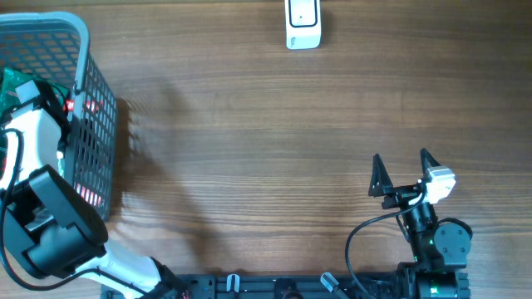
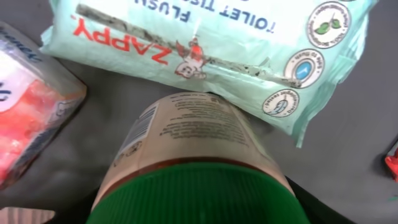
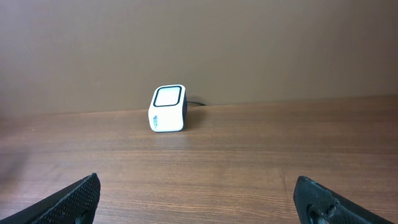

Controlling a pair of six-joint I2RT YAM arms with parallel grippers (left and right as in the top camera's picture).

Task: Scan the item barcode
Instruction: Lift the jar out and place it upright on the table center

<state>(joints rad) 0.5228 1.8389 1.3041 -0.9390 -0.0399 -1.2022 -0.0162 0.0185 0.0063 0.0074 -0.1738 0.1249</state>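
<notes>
Down in the basket (image 1: 96, 108) at the left edge of the surface (image 1: 249, 149) sits the jar (image 2: 186, 137), a pale one with a printed label and a ribbed green lid (image 2: 199, 196). In the left wrist view it fills the lower middle of the frame, lid nearest the camera and its far end reaching the edge of a mint-green tissue pack (image 2: 205, 43). Whether jar and pack touch cannot be told. The pack lies across the top of that view, its red brand lettering upside down. A red-and-white packet (image 2: 31, 118) lies to the left of the jar, apart from it, with the grey basket floor showing between them.

From overhead, the left arm (image 1: 37, 133) bends down into the basket and covers its own pincer. The wrist view looks straight along the jar but shows no finger clearly, yet the left pincer is gripping the jar.

Near the lower right of the surface the right pincer (image 1: 401, 158) stands wide open with nothing between its dark fingers (image 3: 81, 196). It points across bare wood toward the scanner (image 1: 302, 25). That is a small white box with a dark window, standing at the far edge of the surface, well apart from both the basket and the right arm.
</notes>
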